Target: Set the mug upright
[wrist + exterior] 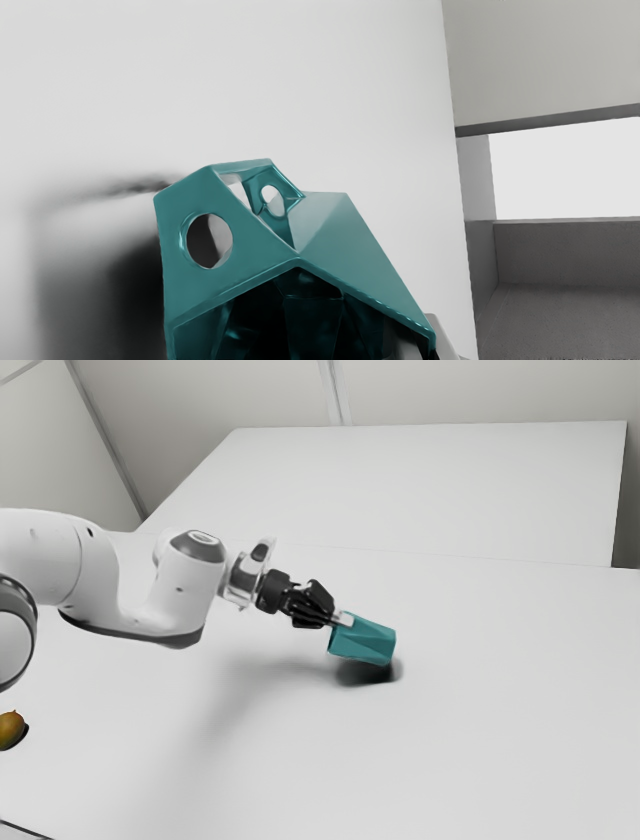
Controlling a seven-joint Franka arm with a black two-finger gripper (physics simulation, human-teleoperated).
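Note:
In the exterior view my gripper (342,620) reaches down toward the exterior view's right and holds the teal faceted mug (363,640) by its rim wall. The mug lies tilted on its side, its mouth facing my hand, with a dark shadow just under it; whether it touches the table is hard to tell. From the wrist, the mug (340,220) shows its dark open mouth and its handle with round holes. The gripper (425,344) has one finger inside the mouth and one outside, pinching the wall. The mug's base is hidden in the wrist view.
An orange-brown round object (11,730) sits on the white table (480,740) at the exterior view's left edge, well away from the mug. A raised white surface (430,490) stands farther back. The wrist view shows the table's edge and a grey recess (565,255) beyond it.

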